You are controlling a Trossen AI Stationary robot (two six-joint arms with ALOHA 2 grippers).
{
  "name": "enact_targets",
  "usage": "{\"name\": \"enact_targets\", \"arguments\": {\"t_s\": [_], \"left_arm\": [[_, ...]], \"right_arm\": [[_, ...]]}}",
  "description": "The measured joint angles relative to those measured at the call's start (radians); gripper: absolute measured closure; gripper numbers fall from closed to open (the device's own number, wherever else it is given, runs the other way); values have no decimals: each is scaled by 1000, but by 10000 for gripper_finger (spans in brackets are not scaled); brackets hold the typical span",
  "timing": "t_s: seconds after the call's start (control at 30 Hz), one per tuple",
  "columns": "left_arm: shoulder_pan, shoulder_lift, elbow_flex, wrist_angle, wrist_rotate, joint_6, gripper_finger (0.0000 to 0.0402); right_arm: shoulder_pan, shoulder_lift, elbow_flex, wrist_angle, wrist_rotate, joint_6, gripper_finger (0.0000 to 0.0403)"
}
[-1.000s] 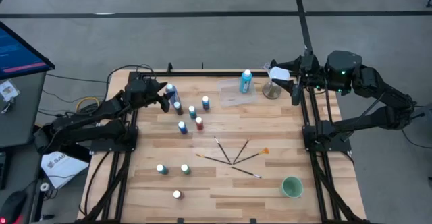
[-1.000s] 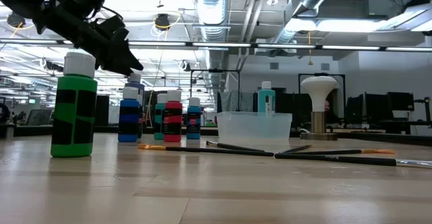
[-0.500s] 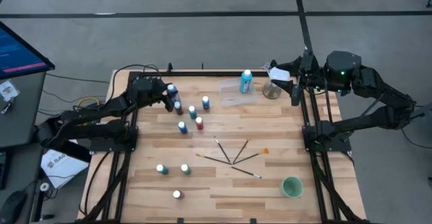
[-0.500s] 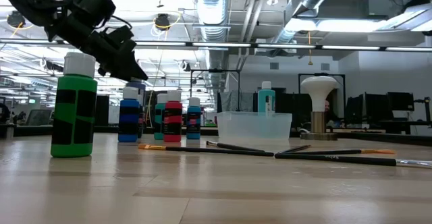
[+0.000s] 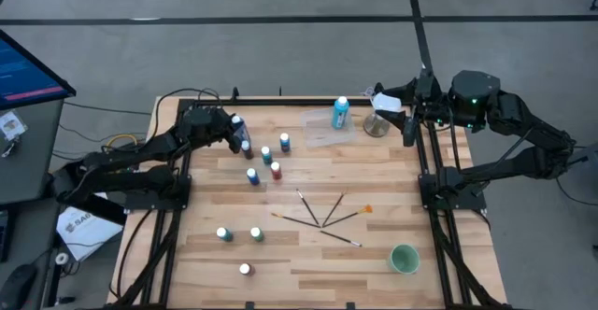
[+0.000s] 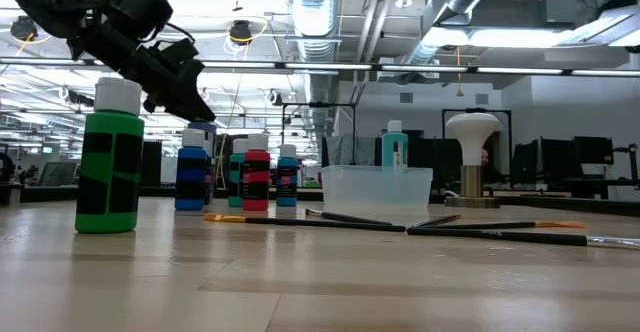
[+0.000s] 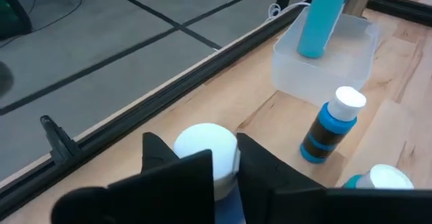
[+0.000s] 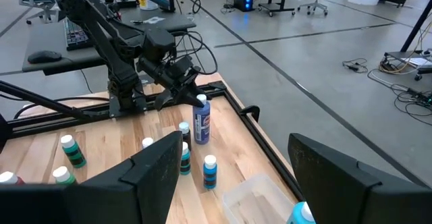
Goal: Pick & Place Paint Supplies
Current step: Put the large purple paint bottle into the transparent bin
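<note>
tall blue bottle (image 8: pixel 200 120) standing upright at the counter's (image 5: pixel 374 254) far left corner | left hand (image 5: pixel 231 131) closing on its white cap from above | right hand (image 5: pixel 408 123) idling wide, well apart, far side

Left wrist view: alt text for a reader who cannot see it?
The left gripper is shut on the white cap of a tall bottle. Beyond stand a small blue bottle and a clear tub holding a teal bottle.

We reach our left gripper (image 5: pixel 235 129) forward, fingers clamped; our right gripper (image 5: pixel 404 116) waits with fingers spread.
</note>
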Motion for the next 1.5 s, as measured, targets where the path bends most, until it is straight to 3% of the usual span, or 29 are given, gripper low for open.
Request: {"name": "enact_targets", "arguments": {"t_s": [0.47, 0.67, 1.03, 1.5], "left_arm": [[-75, 53, 350, 29, 18, -21, 401], [-148, 258, 546, 66, 23, 22, 401], [-176, 702, 804, 283, 181, 39, 401], [-175, 989, 849, 515, 238, 41, 401]], "right_arm": [[1, -39, 0, -2, 7, -18, 137], [1, -87, 0, -1, 8, -18, 137], [1, -99, 0, 0, 8, -7, 137], [0, -98, 0, 0, 8, 1, 137]]}}
